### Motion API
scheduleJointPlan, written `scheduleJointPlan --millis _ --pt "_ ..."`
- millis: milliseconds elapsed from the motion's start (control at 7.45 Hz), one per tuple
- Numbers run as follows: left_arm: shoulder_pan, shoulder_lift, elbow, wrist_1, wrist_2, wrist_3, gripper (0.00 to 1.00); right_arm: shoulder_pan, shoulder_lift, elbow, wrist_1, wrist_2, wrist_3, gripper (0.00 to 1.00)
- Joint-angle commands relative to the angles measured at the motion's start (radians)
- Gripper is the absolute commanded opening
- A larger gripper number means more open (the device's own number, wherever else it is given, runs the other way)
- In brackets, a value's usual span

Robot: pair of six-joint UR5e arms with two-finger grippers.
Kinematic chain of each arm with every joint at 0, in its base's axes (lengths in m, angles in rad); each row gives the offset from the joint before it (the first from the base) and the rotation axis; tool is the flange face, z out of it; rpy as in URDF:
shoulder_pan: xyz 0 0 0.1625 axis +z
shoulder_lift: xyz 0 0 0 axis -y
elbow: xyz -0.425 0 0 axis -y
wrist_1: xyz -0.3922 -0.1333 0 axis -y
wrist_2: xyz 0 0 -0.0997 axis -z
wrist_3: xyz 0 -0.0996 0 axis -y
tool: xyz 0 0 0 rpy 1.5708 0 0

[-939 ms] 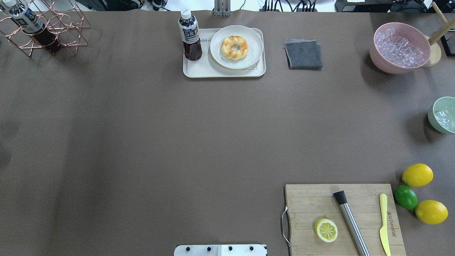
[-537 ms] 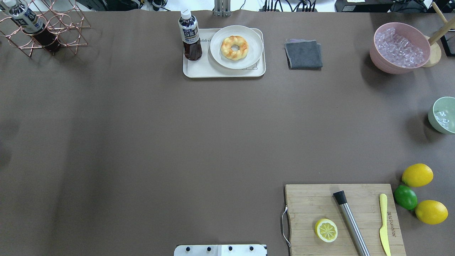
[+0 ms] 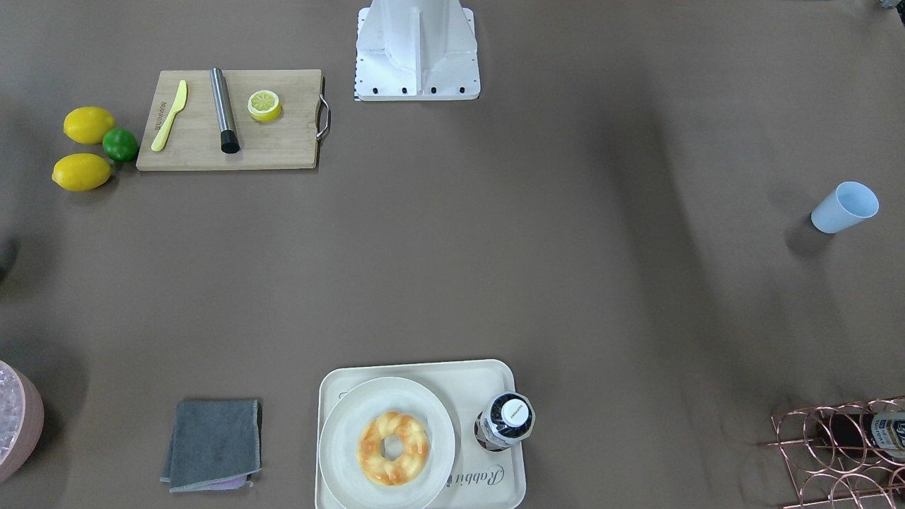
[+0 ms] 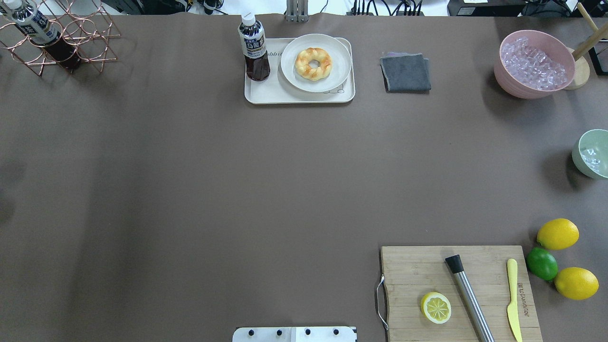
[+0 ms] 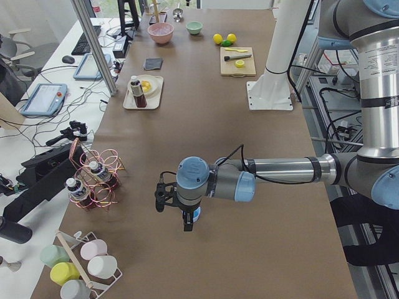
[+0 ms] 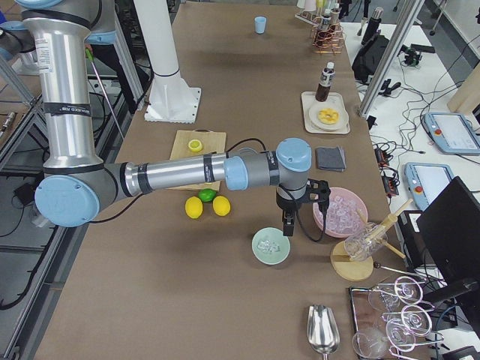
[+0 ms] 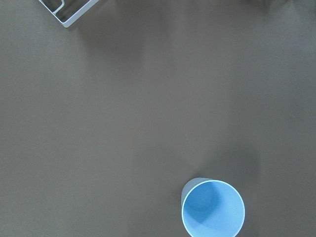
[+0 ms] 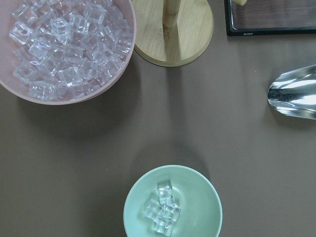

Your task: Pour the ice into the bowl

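Two tools hover over opposite bench (image 4: 237,190) ends. Left tool (image 5: 186,225) hangs just beside cup (image 7: 213,208). Cup upright, empty. Tool apart or together: cannot tell. Right tool (image 6: 286,229) hangs above gap between pink tub (image 8: 74,98) and bowl (image 8: 202,207), its state equally unreadable. Ice (image 8: 163,211): few cubes lying in bowl bottom. Judgement: pour looks not yet begun. Next move likely reaching down to grasp bowl.

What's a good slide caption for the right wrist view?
Few ice cubes in the mint bowl, pink ice container nearby.
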Motion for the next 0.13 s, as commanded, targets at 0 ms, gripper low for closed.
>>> scheduleJointPlan --millis 0 --pt "0.000 0.005 -0.012 0.001 -0.001 0.000 0.97 0.014 -0.005 0.002 -0.002 -0.008 -0.063 1.00"
